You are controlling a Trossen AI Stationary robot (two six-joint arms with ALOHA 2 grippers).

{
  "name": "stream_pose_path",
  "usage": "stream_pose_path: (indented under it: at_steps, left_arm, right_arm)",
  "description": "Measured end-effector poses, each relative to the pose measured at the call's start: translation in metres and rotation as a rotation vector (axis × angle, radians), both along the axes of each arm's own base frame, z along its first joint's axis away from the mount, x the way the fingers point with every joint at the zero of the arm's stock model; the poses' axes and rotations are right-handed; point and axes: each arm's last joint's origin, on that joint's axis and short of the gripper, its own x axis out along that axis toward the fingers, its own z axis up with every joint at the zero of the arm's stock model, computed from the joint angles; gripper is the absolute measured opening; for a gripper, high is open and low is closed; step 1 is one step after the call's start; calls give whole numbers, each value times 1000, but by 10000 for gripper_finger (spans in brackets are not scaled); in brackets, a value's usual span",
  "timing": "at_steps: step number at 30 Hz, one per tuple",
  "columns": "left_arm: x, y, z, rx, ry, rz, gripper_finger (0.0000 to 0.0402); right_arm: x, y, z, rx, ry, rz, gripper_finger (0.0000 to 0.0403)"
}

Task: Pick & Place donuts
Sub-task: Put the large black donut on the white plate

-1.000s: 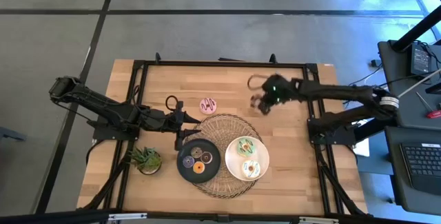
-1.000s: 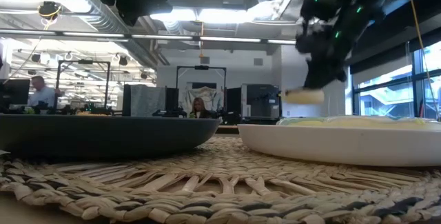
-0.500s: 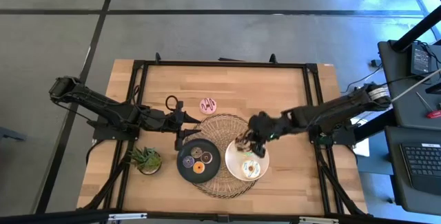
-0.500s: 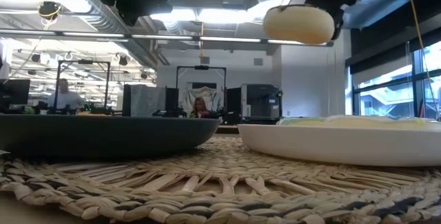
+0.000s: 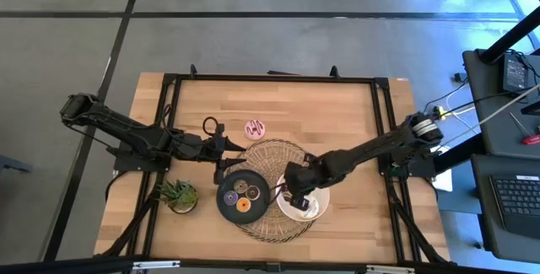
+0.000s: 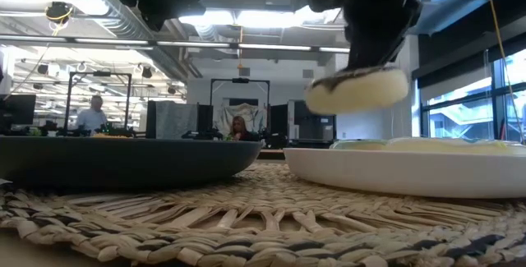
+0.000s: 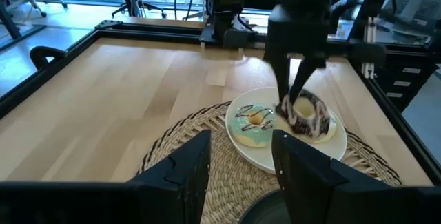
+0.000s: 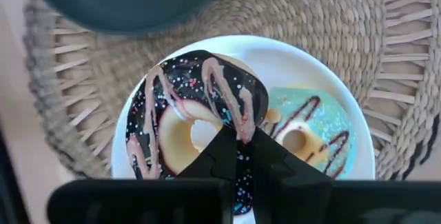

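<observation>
The right gripper [image 5: 294,196] pinches the rim of the chocolate donut [image 8: 193,124], its fingers closed tight on it, holding it tilted just above the white plate [image 8: 318,79]. Directly below and beside the gripper, the green donut [image 7: 252,120] lies on that plate. The black plate [image 5: 229,200] sits just beyond. The left gripper [image 5: 221,143] waits well apart, fingers spread and empty, near the pink donut [image 5: 255,128].
</observation>
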Motion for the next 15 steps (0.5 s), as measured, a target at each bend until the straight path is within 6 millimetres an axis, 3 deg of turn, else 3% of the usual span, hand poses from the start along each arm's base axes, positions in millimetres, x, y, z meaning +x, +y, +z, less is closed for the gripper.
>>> stream_pose_path:
  at_steps: [15]
  left_arm:
    - [0,0,0,-1,0,-1,149]
  right_arm:
    - [17,7,-24,-12,43,19,25]
